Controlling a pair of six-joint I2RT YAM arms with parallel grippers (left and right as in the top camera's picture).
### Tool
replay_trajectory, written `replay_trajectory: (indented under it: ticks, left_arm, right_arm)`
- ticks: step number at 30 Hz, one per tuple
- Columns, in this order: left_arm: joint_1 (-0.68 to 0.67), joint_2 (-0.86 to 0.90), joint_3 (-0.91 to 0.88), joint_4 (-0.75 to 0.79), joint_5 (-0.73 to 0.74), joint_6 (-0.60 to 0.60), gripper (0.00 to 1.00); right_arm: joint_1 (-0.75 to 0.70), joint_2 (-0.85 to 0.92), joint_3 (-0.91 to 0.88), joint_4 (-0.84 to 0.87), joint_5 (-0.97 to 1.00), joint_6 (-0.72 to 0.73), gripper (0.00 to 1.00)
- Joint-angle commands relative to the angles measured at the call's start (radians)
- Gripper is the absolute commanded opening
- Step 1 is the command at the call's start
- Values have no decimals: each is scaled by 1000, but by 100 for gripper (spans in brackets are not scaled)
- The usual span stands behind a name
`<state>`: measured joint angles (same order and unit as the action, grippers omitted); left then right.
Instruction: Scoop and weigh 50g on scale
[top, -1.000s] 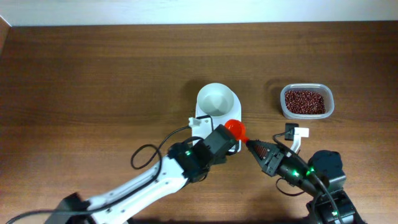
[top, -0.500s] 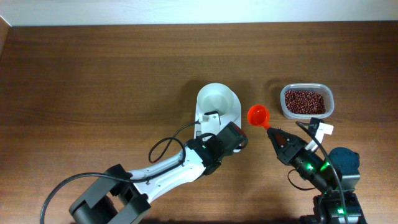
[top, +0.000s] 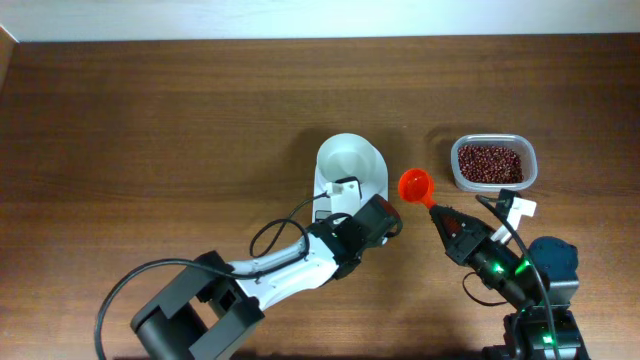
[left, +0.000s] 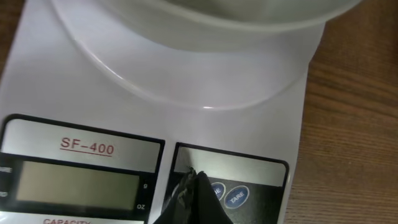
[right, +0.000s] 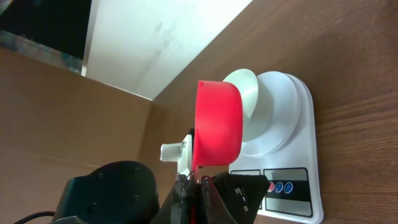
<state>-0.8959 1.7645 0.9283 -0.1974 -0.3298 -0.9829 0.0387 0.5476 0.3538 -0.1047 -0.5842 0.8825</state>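
Scale (left: 56, 87) sits near the middle of the wooden tabletop (top: 150, 120), white and rectangular, with a white bowl (top: 350, 160) on its round platform.

From overhead the front panel is mostly hidden under the left arm (top: 300, 262), and only the bowl, part of the round platform and a corner of the display panel show. The left wrist view gives what that arm covers: the grey LCD display (left: 78, 183) with no digits on it, the "SF-400" label above it, and two blue buttons (left: 236, 198), one marked TARE. The left tool (left: 191, 186) is pinched fully together with nothing between its fingers. Its dark tip lies over the button panel, just left of the blue buttons; whether it presses down cannot be told.

The right tool (right: 196, 186) is clamped on the handle of a red scoop (right: 217, 124). In the right wrist view the scoop's cup is seen side-on and hides part of the bowl, so its inside does not show. Overhead, the cup faces up, looks empty, and lies between the scale and the clear tub of red beans (top: 492, 163), apart from both.

The tub stands to the right of the scale, near it. A black cable (top: 275, 235) loops beside the left arm.
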Motion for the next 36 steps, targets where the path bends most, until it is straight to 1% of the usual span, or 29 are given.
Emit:
replay_trajectory:
  ticks: [1,7,14,36]
  left_arm:
    - [-3,25,11,2,14,11,0]
    - [-3,27,11,-2,47,11,0]
    - [-3,38,11,-23,45,0,0]
    - [-3,38,11,-24,-27,0,0]
  right_arm:
    - [-7,-5,6,3,13,-11,4]
    - [-7,-5,6,3,17,-12,4]
    - [-7,-5,6,3,16,-11,4]
    - [-7,-5,6,3,16,-11,4]
